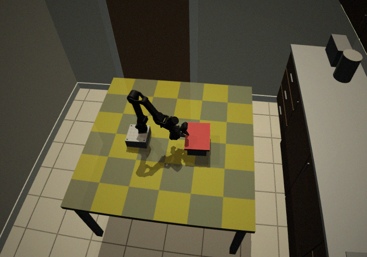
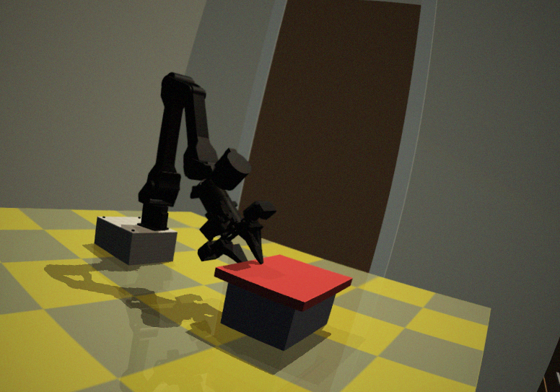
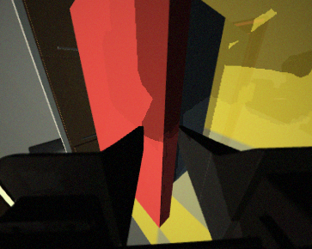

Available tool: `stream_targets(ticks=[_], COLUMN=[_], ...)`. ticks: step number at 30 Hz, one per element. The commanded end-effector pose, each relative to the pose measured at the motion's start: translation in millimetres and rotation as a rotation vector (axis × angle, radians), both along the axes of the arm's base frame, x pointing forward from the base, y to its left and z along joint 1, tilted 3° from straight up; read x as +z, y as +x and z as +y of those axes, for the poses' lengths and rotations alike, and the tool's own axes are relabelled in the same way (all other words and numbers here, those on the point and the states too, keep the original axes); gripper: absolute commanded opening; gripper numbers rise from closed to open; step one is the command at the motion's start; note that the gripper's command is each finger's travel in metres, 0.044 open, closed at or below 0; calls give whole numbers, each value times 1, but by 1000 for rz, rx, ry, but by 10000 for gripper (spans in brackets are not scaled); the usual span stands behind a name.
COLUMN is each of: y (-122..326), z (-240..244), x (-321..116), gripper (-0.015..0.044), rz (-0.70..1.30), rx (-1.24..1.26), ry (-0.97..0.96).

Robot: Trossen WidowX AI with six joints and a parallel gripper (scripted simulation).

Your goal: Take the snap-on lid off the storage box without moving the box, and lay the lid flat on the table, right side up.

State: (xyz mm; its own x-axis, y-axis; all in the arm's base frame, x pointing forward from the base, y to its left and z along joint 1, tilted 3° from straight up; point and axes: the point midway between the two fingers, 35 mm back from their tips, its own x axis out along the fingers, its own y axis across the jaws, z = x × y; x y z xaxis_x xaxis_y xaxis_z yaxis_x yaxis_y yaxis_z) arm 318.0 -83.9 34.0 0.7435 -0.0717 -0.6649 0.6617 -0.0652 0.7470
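Observation:
The red lid (image 1: 199, 135) (image 2: 294, 279) (image 3: 114, 73) sits flat on top of the dark blue storage box (image 1: 196, 152) (image 2: 257, 312) (image 3: 202, 56), with its rim overhanging the walls. The box stands on the checkered table (image 1: 174, 202) (image 2: 58, 346). My gripper (image 1: 186, 135) (image 2: 254, 262) (image 3: 160, 130) is shut on the lid's edge on the side facing the arm's base. One finger lies over the lid's top face and the other is at its underside, beside the box wall. The lower fingertip is partly hidden behind the lid in the exterior view.
The arm's base block (image 1: 137, 137) (image 2: 136, 242) stands on the table to the left of the box. A counter (image 1: 332, 129) with a cylinder (image 1: 347, 66) and a block (image 1: 337, 48) is off to the right, beyond the table's edge.

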Motion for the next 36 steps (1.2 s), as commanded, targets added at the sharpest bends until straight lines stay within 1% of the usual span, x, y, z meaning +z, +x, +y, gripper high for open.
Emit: stream_targets(ticks=[1,36], y=[0,-1], z=[0,0], x=[1,8], gripper=[0,0], rz=[0,0], rx=[0,0], ry=[0,0])
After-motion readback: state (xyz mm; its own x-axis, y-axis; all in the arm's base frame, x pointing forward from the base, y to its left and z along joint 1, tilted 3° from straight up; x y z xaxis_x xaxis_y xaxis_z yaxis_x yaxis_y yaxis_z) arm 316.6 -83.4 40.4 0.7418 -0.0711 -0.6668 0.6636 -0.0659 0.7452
